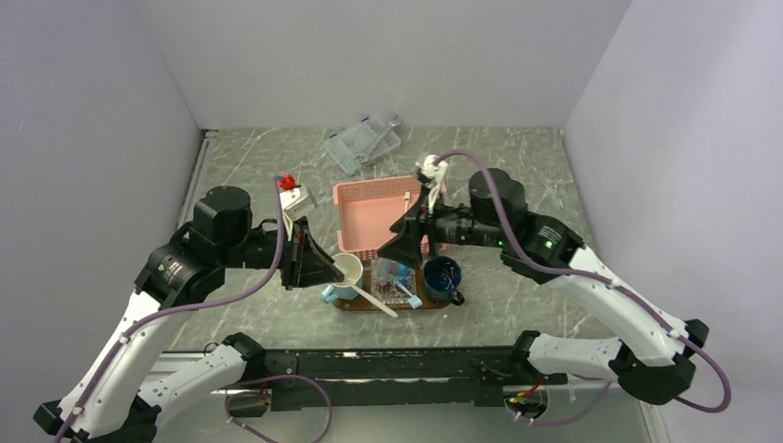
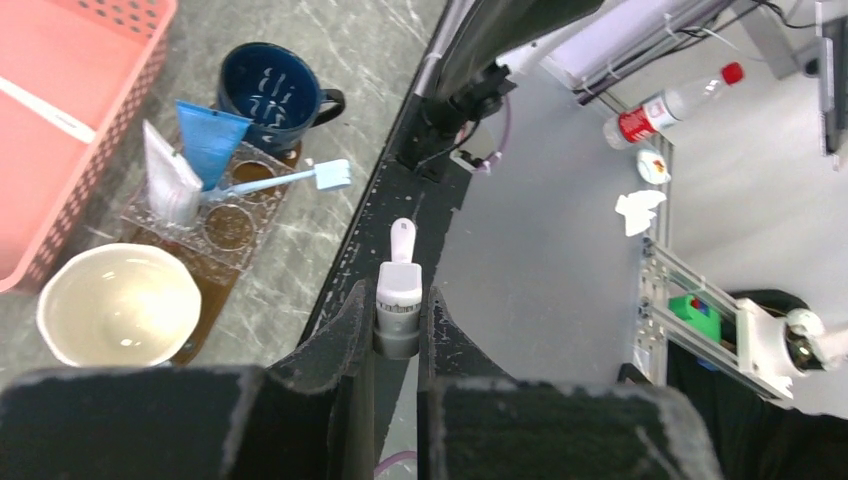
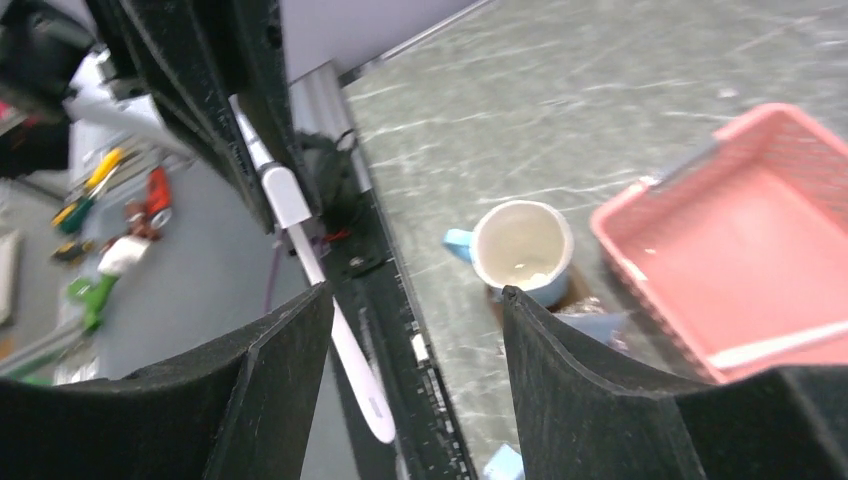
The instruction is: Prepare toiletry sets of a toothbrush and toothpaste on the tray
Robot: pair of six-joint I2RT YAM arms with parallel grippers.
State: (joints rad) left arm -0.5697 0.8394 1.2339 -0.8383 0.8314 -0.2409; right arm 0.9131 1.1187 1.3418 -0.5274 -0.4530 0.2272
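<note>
Black fingers of the left gripper (image 2: pixel 398 318) are clamping the head end of a white toothbrush (image 2: pixel 399 285), which is filling the narrow gap between them. In the top view the brush is slanting out past the white mug (image 2: pixel 118 305) toward the near table edge. The right gripper (image 3: pixel 415 292) is standing partly open with nothing between its jaws, and it is hanging above the tray (image 2: pixel 212 300), between the pink basket (image 2: pixel 100 170) and the dark blue mug (image 2: pixel 270 95). Both mugs are sitting on the tray, one at each end. Between them a clear rack (image 2: pixel 235 225) is holding the toothpaste upright: a bright blue tube (image 2: pixel 212 135) just beside a paler tube (image 2: pixel 170 185). A blue toothbrush (image 2: pixel 285 180) is lying across the rack. The step in hand is probably setting the white toothbrush into the white mug. To do it well, the operator should be tilting the brush toward vertical over the mug mouth. The free end should be centring inside the rim before the wrist starts lowering. The grip should be loosening only once the brush is leaning on the mug wall. The right arm should be keeping clear of that path. The approach should be coming from the mug's outer side, so that neither tube is getting knocked.
</note>
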